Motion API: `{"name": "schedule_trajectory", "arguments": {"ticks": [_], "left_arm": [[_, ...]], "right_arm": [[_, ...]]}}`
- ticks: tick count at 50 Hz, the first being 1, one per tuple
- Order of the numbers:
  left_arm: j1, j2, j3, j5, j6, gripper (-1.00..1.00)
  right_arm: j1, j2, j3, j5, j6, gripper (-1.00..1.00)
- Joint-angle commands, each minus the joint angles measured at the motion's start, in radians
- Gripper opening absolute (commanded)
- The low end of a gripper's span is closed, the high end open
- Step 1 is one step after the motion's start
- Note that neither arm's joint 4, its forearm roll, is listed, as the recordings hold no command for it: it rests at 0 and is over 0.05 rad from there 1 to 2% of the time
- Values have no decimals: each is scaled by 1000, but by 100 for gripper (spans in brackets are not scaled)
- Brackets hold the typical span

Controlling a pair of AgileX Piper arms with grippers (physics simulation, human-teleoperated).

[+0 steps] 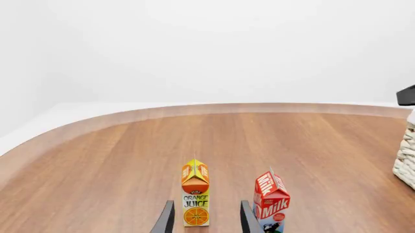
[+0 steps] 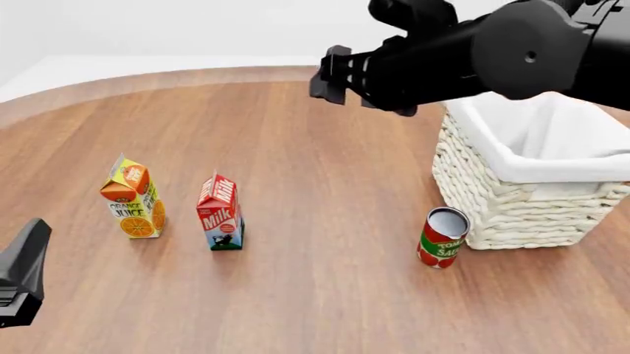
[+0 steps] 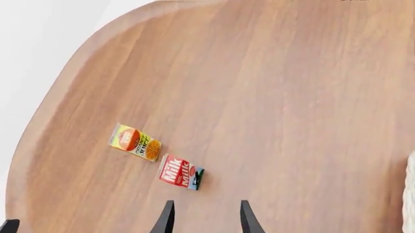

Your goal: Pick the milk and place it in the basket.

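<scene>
Front view: gable-top milk [image 2: 220,213] upright; woven basket [image 2: 512,203] apart; both grippers apparently wide.

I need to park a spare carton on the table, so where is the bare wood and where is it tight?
Widest bare wood lies between the milk and the tomato can, and across the table's far half. The near strip is also free. It is tight between the milk and the juice carton, and where the can stands against the basket.
</scene>
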Motion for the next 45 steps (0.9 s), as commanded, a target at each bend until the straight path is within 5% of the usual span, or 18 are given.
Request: {"name": "schedule_trajectory", "arguments": {"ticks": [1, 28, 45], "left_arm": [[0, 0, 0, 0, 0, 100], [0, 0, 0, 0, 0, 100], [0, 0, 0, 0, 0, 100]], "right_arm": [[-9, 79, -46, -10, -44, 100], [17, 250, -163, -26, -137, 100], [49, 322, -226, -26, -93, 100]]}}
